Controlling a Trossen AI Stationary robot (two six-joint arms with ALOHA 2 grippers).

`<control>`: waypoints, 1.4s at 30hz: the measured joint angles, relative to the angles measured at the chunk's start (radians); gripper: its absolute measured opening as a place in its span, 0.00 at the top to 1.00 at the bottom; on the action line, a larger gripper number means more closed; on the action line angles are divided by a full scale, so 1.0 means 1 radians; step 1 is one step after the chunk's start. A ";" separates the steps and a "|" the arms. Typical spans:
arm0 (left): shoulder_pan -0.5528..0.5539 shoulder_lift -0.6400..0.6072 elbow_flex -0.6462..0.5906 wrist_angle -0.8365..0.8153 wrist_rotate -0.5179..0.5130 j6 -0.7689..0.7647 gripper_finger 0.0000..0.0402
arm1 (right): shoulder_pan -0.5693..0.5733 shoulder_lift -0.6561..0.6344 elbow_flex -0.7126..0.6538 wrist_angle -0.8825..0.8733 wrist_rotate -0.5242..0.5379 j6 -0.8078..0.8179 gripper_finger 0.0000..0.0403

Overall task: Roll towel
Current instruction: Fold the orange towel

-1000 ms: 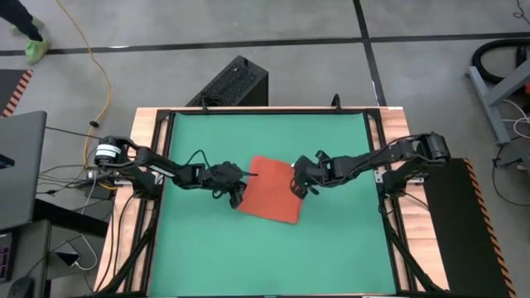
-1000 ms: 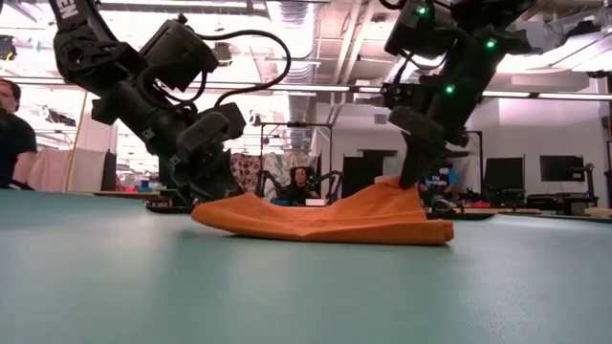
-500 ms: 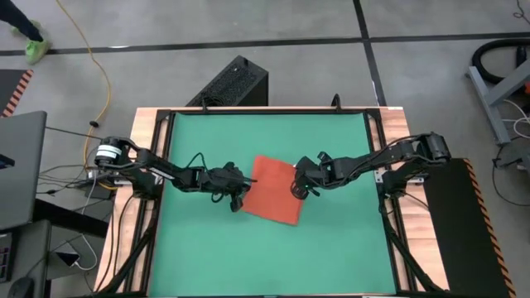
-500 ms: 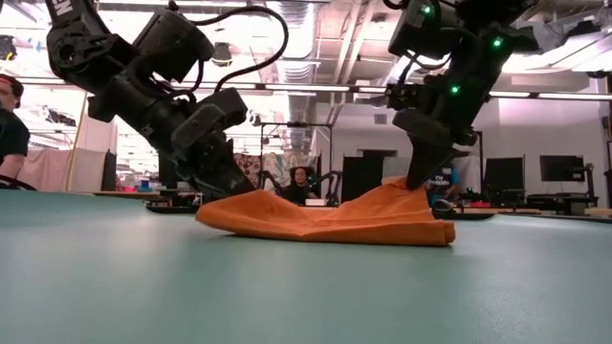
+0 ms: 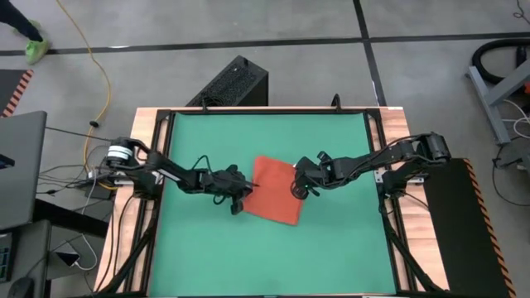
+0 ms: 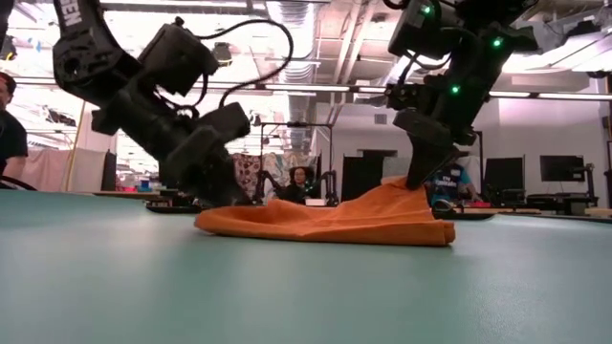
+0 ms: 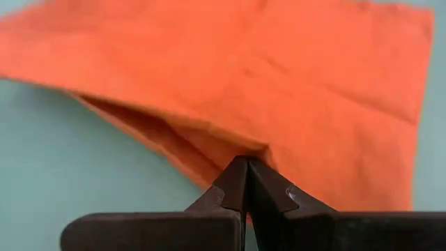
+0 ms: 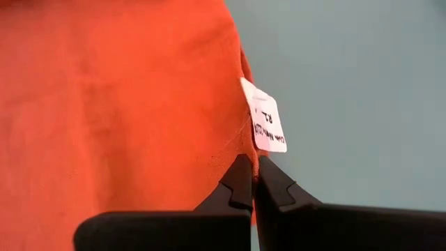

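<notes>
So the towel (image 5: 272, 191) is lying near the middle of the green counter (image 5: 207, 141), folded over and turned at an angle, with both arms reaching in on it from opposite sides. The left pincer (image 5: 241, 193) is down at the towel's left edge, and in its wrist view the fingers (image 7: 233, 187) are pinched together right on the folded edge of the cloth, where you can see a layer tucked underneath. The right pincer (image 5: 297, 186) is at the right edge, closed on the towel right next to the little white tag (image 8: 264, 125). From the low view the towel (image 6: 325, 220) sits mostly flat, but the right side is pulled up into a small peak where the right pincer (image 6: 417, 180) has it, while the left pincer (image 6: 218, 194) is low against the other end. A couple of people (image 6: 302, 180) are visible in the room behind the counter.
</notes>
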 joint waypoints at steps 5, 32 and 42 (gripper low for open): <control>-0.018 0.080 0.029 0.016 -0.029 0.012 1.00 | -0.002 0.000 0.000 -0.001 0.000 -0.003 0.97; -0.012 0.105 0.027 0.002 -0.098 -0.117 1.00 | 0.074 0.000 0.000 -0.248 -0.035 0.154 0.97; -0.010 -0.005 0.044 -0.016 -0.111 -0.050 1.00 | 0.072 0.000 -0.004 -0.242 -0.033 0.139 0.97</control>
